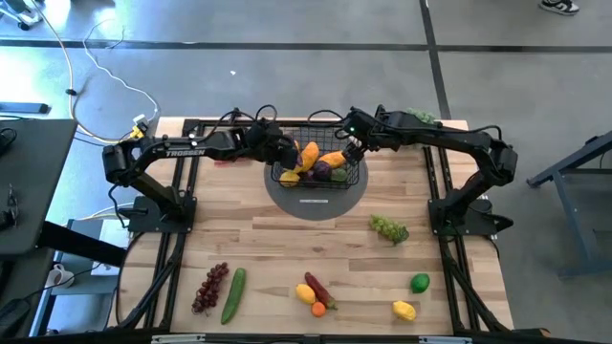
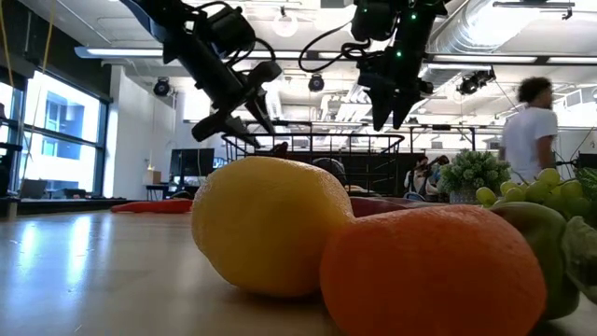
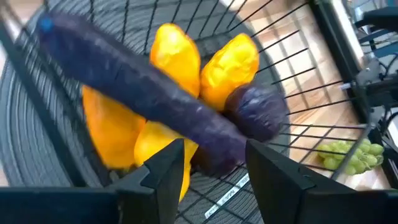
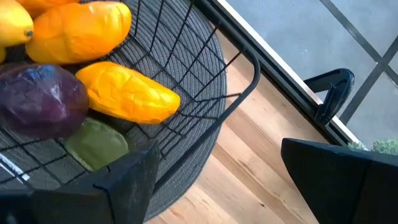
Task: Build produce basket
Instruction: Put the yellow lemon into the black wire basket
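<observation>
The black wire basket (image 1: 360,174) stands on a round grey mat (image 1: 316,204) at the table's far middle. Orange and yellow mangoes (image 4: 127,94), a purple plum (image 4: 37,99) and a green piece (image 4: 96,144) lie in it. A long purple eggplant (image 3: 143,99) lies slanted across the top of the pile. My left gripper (image 1: 289,153) hangs open over the basket's left part, and the eggplant's end shows between its fingers (image 3: 214,163). In the low view nothing is between them (image 2: 244,101). My right gripper (image 1: 354,149) is open above the basket's right rim (image 4: 249,62).
On the near half of the table lie green grapes (image 1: 389,228), a lime (image 1: 419,283), a lemon (image 1: 404,310), purple grapes (image 1: 210,288), a cucumber (image 1: 232,295) and a lemon, chili and orange cluster (image 1: 316,292). A potted plant (image 1: 422,117) stands at the far right. A person (image 2: 527,121) is beyond the table.
</observation>
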Action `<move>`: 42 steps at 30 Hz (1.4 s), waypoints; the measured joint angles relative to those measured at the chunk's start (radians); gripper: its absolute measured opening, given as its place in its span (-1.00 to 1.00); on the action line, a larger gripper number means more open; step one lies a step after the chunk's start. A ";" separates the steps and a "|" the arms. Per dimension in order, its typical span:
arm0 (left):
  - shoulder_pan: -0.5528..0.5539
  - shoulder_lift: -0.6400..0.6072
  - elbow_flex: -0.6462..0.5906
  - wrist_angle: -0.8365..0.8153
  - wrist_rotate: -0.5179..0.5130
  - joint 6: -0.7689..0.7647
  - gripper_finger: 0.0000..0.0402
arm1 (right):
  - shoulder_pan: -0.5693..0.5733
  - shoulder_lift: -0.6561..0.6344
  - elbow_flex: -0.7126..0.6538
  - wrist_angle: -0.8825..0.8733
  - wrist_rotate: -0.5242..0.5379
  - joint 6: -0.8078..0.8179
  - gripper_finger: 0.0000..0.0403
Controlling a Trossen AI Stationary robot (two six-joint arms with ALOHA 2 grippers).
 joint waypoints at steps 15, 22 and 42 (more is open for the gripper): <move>0.061 -0.031 0.170 -0.217 0.001 0.231 -0.32 | 0.005 -0.128 0.000 -0.033 -0.188 0.122 0.58; 0.089 -0.092 0.224 -0.286 0.021 0.352 -0.33 | 0.070 -0.156 0.000 -0.072 -0.298 0.251 0.58; 0.085 -0.179 0.228 -0.377 0.046 0.534 -0.33 | 0.409 -0.156 0.000 -0.345 -0.367 0.614 0.58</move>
